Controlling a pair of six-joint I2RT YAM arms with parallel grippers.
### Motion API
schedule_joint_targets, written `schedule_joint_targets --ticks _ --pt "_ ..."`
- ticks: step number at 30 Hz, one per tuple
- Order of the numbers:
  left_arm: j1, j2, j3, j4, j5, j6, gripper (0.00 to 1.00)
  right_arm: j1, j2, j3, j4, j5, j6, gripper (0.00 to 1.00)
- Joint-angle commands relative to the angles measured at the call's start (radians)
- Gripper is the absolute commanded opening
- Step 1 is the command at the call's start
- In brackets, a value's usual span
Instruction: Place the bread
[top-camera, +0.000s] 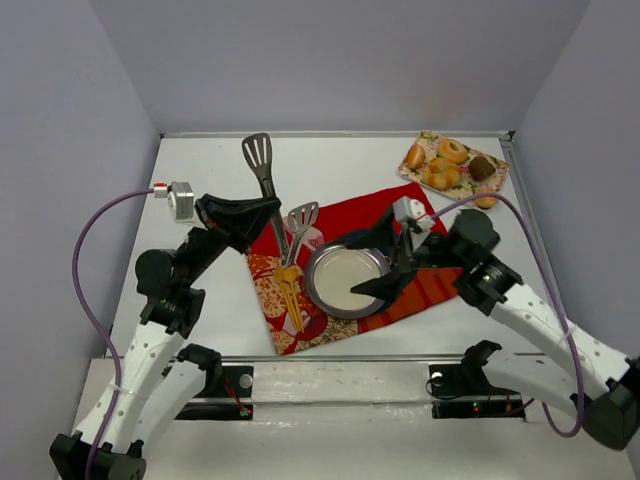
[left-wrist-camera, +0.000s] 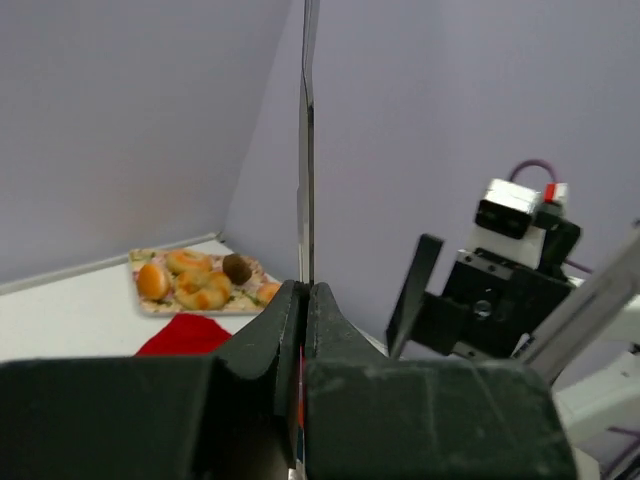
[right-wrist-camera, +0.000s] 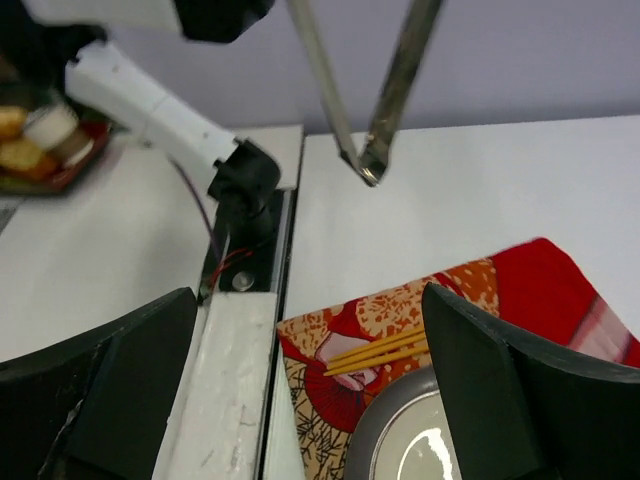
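— The grippers?
— Left gripper (left-wrist-camera: 303, 292) is clamped on the metal tongs (top-camera: 258, 155). Right gripper (top-camera: 352, 270) hangs spread wide over the plate (top-camera: 313, 283) on the red cloth (top-camera: 345, 213).
— The bread?
— The bread (top-camera: 415, 156) lies on the far-right tray (top-camera: 428, 138) beside a bagel (top-camera: 453, 150), well apart from both.

No text, label, brand or number can be read in any view. The red cloth (top-camera: 350, 215) in the middle carries only printed fan and gold motifs. The tray (top-camera: 480, 150) at the far right shows a floral print, no letters.
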Motion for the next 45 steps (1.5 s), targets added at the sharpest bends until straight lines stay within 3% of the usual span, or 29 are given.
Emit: schedule_joint_targets --ticks 1,5,16,26,34,40,41,45 --pt "-0.026 -0.015 -0.043 0.235 0.053 -0.070 0.06 0.223 0.195 0.157 -0.122 -0.045 -0.411 1.00" --pt "-0.039 -0.006 -0.104 0.408 0.101 -0.156 0.06 0.270 0.315 0.210 0.041 -0.016 -0.338 1.00" --pt "-0.100 -0.048 -0.149 0.470 0.063 -0.132 0.06 0.279 0.482 0.309 0.380 -0.017 0.014 1.00" --pt "-0.115 -0.008 -0.150 0.468 -0.025 -0.101 0.06 0.299 0.585 0.389 0.472 0.069 0.326 1.00" --pt "-0.128 0.012 -0.146 0.457 -0.063 -0.084 0.06 0.317 0.595 0.400 0.497 0.112 0.381 0.99" --pt "-0.129 0.005 -0.150 0.450 -0.082 -0.070 0.06 0.317 0.613 0.440 0.471 0.118 0.392 0.89" --pt "-0.129 0.005 -0.150 0.448 -0.083 -0.069 0.06 0.317 0.616 0.447 0.466 0.115 0.392 0.82" --pt "-0.129 -0.003 -0.152 0.444 -0.088 -0.067 0.06 0.317 0.628 0.461 0.459 0.107 0.394 0.69"
